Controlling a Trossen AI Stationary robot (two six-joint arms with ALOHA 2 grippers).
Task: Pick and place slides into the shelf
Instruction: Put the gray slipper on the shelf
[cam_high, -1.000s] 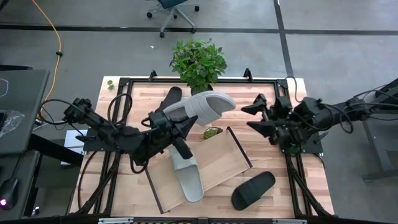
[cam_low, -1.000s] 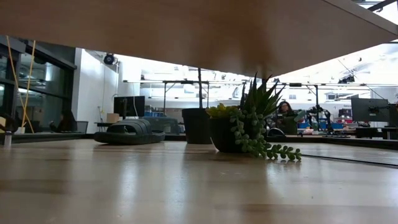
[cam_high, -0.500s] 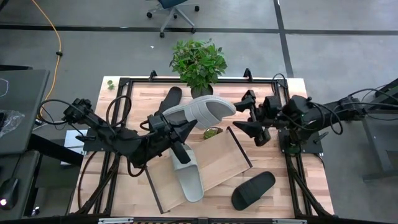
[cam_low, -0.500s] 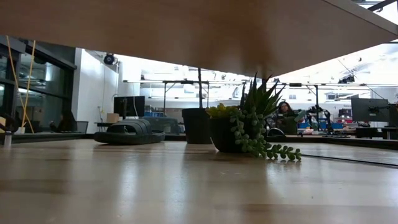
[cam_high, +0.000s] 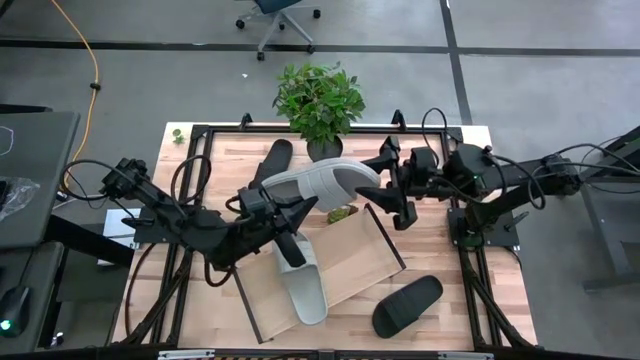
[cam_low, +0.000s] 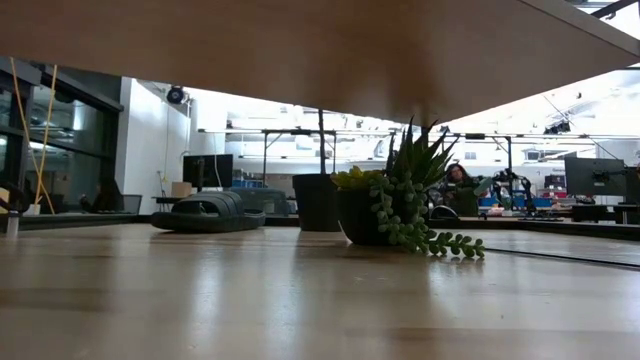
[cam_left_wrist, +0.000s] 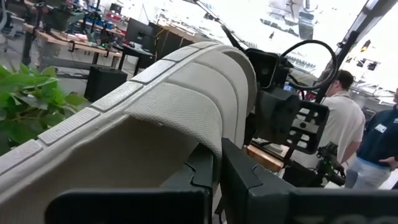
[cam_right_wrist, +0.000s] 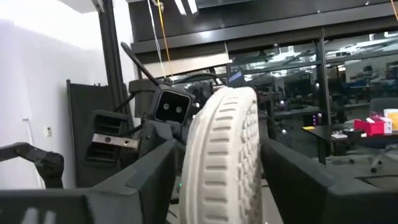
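My left gripper (cam_high: 287, 203) is shut on a light grey slide (cam_high: 322, 180), held in the air over the table's far middle. My right gripper (cam_high: 388, 193) is open; its fingers stand on either side of that slide's free end (cam_right_wrist: 225, 155) without touching it. A second grey slide (cam_high: 302, 283) lies flat on the shelf (cam_high: 365, 262), a light-wood tray with dark edges. One black slide (cam_high: 273, 158) rests on the table at the far side and shows in the low view (cam_low: 208, 213). The other black slide (cam_high: 407, 305) lies on the table near the tray's right corner. My left gripper pinches the grey slide between its two fingers (cam_left_wrist: 239, 177) at the side edge of its strap, around the slide's middle. The fingers come level from the left, along the slide. The slide is lifted clear, about level, its free end toward the right arm.
A large potted plant (cam_high: 318, 100) stands at the table's far edge. A small succulent pot (cam_high: 342, 212) sits beside the tray's far corner and shows in the low view (cam_low: 385, 215). People (cam_left_wrist: 341, 127) stand in the room beyond the table.
My right gripper has moved toward the table's left, up to the held grey slide, and its open fingers now flank the slide's free end. The left arm has kept the slide lifted in about the same place.
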